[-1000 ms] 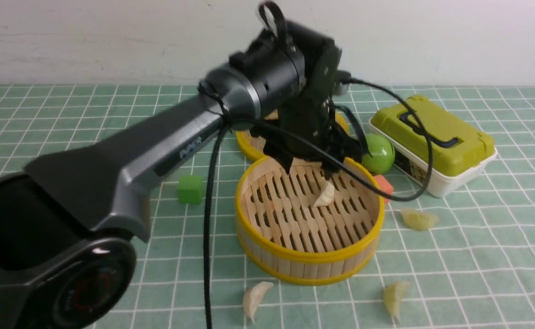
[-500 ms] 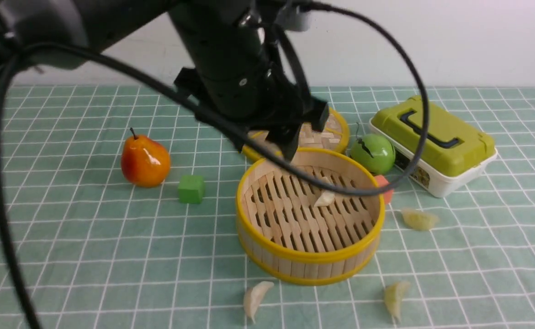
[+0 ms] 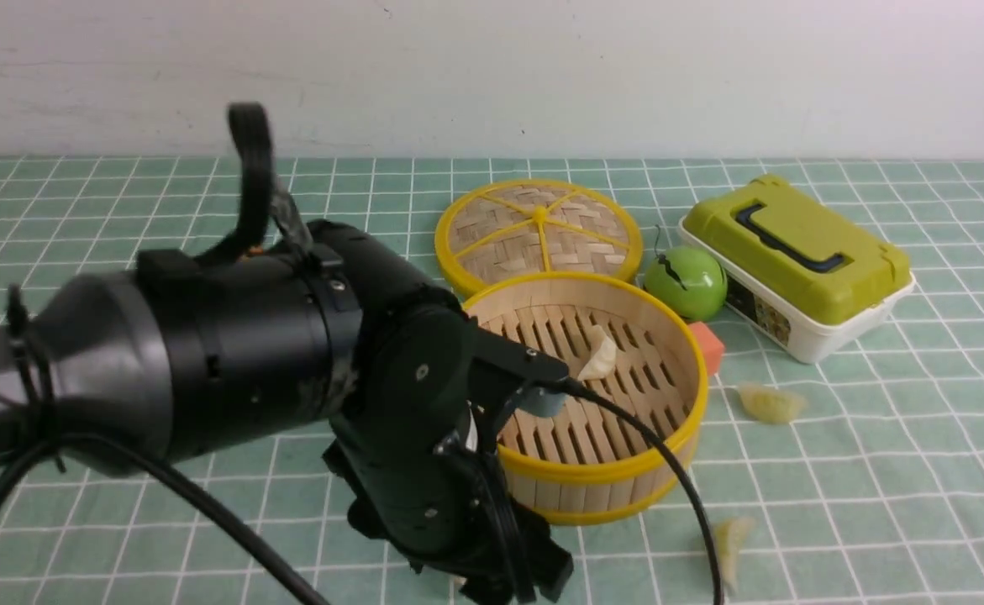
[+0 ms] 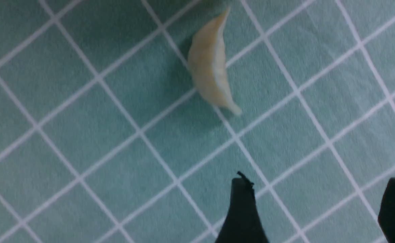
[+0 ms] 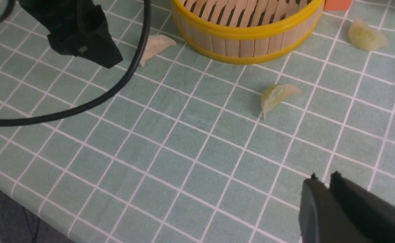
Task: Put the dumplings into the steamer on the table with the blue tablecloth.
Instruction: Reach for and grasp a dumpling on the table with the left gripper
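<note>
Left gripper (image 4: pixel 318 189) hangs spread, a white dumpling (image 4: pixel 210 71) just ahead of its tips. Right gripper (image 5: pixel 325 179) is pressed together, empty. Four dumplings: one in the steamer (image 3: pixel 592 491), three on the cloth (image 3: pixel 836 470).

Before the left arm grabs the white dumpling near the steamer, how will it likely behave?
The white dumpling looks small and thin, so probably light. Its smooth, tapering crescent shape may slip or twist between the fingers. It is not round, so rolling on the cloth seems unlikely.
</note>
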